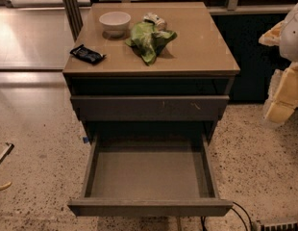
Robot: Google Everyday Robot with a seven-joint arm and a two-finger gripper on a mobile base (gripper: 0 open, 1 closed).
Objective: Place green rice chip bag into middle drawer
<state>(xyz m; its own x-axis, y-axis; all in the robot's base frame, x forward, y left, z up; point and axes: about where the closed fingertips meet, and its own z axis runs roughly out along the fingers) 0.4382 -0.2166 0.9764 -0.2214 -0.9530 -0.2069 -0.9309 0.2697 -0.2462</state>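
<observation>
The green rice chip bag (149, 40) lies crumpled on the top of the cabinet (197, 47), near the middle, right of the white bowl and in front of the silver can. The middle drawer (149, 207) is pulled out towards me below the cabinet, and its flat grey-brown floor is bare. My gripper (283, 81) hangs at the right edge of the view, pale and yellowish. It is to the right of the cabinet, well away from the bag and above the level of the drawer. It holds nothing that I can see.
A white bowl (115, 21) stands at the back left of the top. A crushed silver can (156, 19) lies behind the bag. A small black packet (87, 54) lies near the left edge. The shut drawer front (149, 108) above has pale scuffs. Cables (240, 215) lie on the speckled floor at the lower right.
</observation>
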